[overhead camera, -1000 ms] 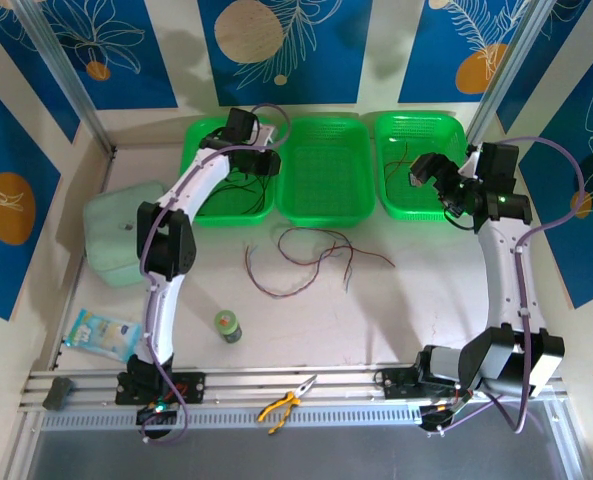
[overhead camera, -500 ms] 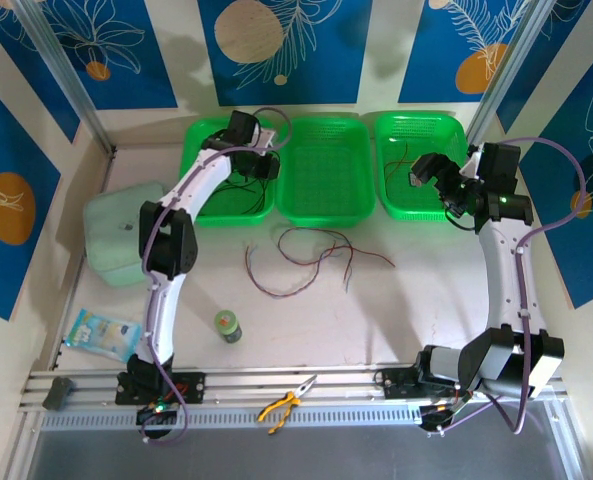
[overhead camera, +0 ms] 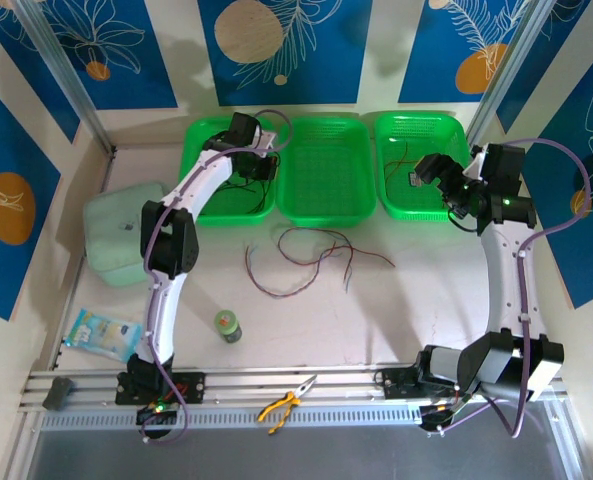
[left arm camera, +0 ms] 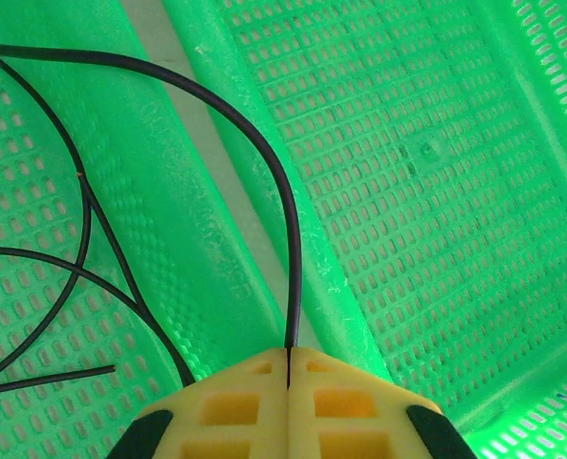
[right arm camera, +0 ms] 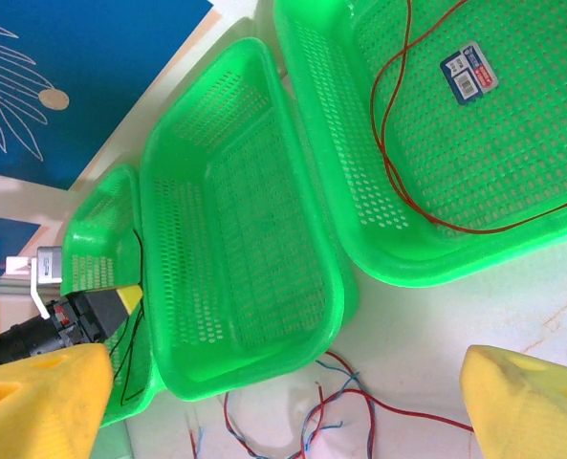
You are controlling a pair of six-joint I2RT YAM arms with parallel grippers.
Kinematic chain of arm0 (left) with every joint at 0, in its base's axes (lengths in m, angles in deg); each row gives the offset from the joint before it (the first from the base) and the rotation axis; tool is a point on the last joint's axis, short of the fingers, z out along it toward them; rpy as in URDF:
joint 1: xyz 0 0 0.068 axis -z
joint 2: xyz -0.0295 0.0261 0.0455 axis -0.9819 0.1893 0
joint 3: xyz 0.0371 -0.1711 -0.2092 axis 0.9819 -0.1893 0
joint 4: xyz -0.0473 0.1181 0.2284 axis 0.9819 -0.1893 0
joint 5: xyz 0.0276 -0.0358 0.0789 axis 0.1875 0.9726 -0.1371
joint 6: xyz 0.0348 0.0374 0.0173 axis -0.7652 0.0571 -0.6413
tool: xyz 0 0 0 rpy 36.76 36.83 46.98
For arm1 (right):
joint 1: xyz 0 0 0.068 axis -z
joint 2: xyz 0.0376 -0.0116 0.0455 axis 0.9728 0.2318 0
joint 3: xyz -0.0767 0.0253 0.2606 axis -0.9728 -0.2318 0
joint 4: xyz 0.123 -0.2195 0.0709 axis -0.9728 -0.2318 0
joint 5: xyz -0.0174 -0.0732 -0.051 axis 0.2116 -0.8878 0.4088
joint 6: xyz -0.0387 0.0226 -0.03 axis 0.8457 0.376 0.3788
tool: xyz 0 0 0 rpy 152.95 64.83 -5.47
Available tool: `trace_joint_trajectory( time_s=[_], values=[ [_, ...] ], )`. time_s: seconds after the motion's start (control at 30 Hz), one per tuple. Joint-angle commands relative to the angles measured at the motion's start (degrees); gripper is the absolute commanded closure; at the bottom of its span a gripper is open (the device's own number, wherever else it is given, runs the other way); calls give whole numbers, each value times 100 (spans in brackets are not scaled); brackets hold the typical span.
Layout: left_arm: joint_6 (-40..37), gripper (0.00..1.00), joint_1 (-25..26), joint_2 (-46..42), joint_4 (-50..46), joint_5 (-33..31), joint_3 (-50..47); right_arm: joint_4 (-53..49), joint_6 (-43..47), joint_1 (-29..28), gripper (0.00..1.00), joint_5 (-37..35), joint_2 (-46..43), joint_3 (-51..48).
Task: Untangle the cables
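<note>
With 12 o'clock at the back wall in the top view, three green baskets close the 11-to-1 band: left basket (overhead camera: 192, 150), middle basket (overhead camera: 326, 190) and right basket (overhead camera: 396, 200), their walls almost touching. The left arm (overhead camera: 198, 185) slants from 7 up across the left basket, and a pale green pouch (overhead camera: 116, 235) blocks 9. A black cable (left arm camera: 274, 174) arcs over the left basket's wall from the shut left gripper (left arm camera: 289, 352). The right arm (overhead camera: 504, 260) lines the 3-to-5 edge. The right gripper (right arm camera: 283, 402), spread wide, hangs above the right basket. Loose cables (overhead camera: 311, 255) sprawl at centre, and a small bottle (overhead camera: 227, 325) stands at 8. Bare table (overhead camera: 406, 310) lies open from 4 to 6.
</note>
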Motion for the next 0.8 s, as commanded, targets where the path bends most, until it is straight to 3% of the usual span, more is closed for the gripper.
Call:
trace_joint_trajectory(
  time_s=[0.0, 0.53, 0.77],
  values=[
    [-25, 100, 9, -82, -77, -234, 66, -121, 110, 59, 6, 147, -128, 113],
    [186, 100, -196, -705, 567, -567, -985, -167, 136, 115, 6, 156, -190, 70],
    [432, 100, -787, -501, 22, -573, -1044, -296, 217, 120, 6, 138, -239, 61]
  ],
)
